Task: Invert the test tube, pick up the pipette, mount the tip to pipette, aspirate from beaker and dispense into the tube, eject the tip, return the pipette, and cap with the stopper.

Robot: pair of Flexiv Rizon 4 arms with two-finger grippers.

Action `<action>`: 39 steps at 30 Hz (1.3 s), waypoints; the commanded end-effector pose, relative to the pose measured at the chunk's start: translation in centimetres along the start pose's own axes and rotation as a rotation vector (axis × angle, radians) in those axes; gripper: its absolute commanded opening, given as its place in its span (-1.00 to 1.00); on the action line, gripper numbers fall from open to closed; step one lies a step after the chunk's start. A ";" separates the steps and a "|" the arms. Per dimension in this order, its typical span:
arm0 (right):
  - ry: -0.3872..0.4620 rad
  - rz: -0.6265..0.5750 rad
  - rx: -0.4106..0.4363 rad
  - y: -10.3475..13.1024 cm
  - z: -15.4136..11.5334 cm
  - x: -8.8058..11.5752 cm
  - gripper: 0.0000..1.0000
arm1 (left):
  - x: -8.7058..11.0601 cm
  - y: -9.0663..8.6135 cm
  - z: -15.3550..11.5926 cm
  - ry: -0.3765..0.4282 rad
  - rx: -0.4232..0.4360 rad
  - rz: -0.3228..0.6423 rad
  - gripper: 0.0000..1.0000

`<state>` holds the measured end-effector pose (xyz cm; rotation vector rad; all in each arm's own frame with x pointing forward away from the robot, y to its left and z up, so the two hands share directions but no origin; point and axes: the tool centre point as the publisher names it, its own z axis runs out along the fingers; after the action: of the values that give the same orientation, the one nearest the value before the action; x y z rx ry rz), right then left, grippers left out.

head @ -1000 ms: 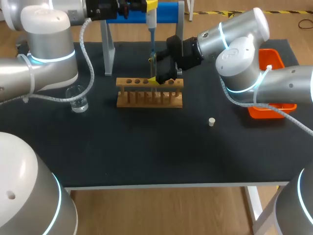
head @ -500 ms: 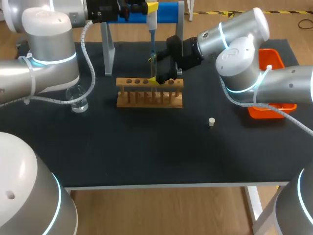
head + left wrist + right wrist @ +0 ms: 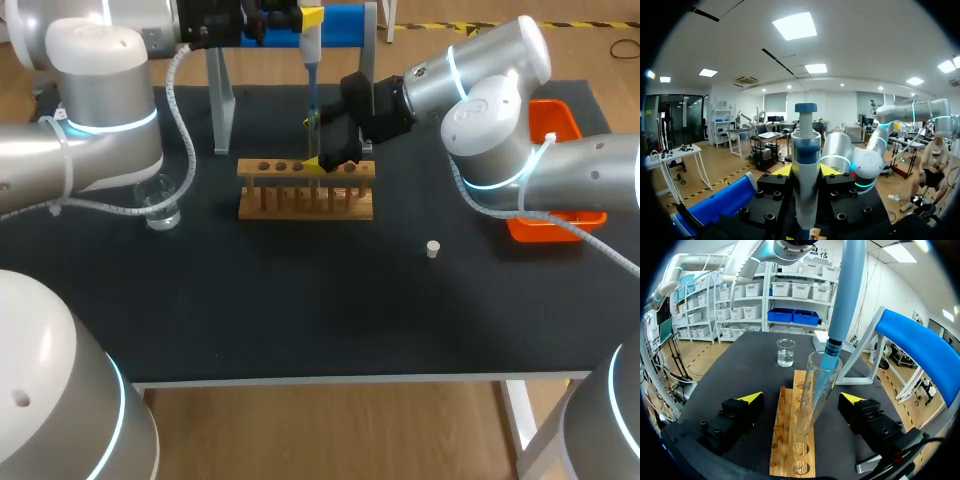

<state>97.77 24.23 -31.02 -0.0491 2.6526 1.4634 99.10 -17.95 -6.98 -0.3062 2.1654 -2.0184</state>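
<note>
My left gripper is clamped on the pipette, held upright. Its tip sits in the mouth of the test tube, which leans in the rack between my right gripper and its wide-spread, untouching fingers. Dispense next, I reckon.

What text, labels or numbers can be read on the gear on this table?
No text is readable.
Blue-and-white pipette: no print visible.
Clear glass test tube: no markings visible.
Wooden test tube rack: none.
Clear glass beaker: any marks are too small to tell.
Orange plastic tray: none.
</note>
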 end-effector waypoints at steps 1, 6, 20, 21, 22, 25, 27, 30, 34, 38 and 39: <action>0.001 0.000 0.003 0.0 -0.1 0.0 1.00 | 0.0 0.2 0.2 -0.004 0.006 0.000 -1.00; 0.001 0.000 0.003 0.0 -0.1 0.0 1.00 | -0.1 0.3 0.2 -0.005 0.008 -0.004 -1.00; 0.001 0.000 0.003 0.0 -0.1 0.0 1.00 | -0.2 0.6 0.4 -0.001 0.008 -0.029 -1.00; 0.001 0.000 0.003 0.0 -0.1 0.0 1.00 | -0.2 0.6 0.4 -0.002 0.007 -0.031 -1.00; 0.001 0.000 0.003 0.0 -0.1 0.0 1.00 | -0.3 0.6 0.4 -0.002 0.007 -0.032 -1.00; 0.001 0.000 0.003 0.0 -0.1 0.0 1.00 | -0.3 0.6 0.3 -0.003 0.007 -0.034 -1.00; 0.001 0.000 0.003 0.0 -0.1 0.0 1.00 | -0.3 0.7 0.3 -0.004 0.007 -0.035 -1.00; 0.001 0.000 0.003 0.0 -0.1 0.0 1.00 | -0.4 0.8 0.3 -0.005 0.006 -0.036 -1.00; 0.001 0.000 0.003 0.0 -0.1 0.0 1.00 | -0.5 0.9 0.2 -0.007 0.007 -0.038 -1.00; 0.001 0.000 0.003 0.0 -0.1 0.0 1.00 | -0.6 0.9 0.2 -0.008 0.009 -0.037 -1.00; 0.001 0.000 0.003 0.0 -0.1 0.0 1.00 | -0.6 0.9 0.2 -0.008 0.010 -0.037 -1.00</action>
<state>97.77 24.23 -31.02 -0.0491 2.6526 1.4634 99.56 -17.83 -7.82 -0.3550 2.1636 -2.0418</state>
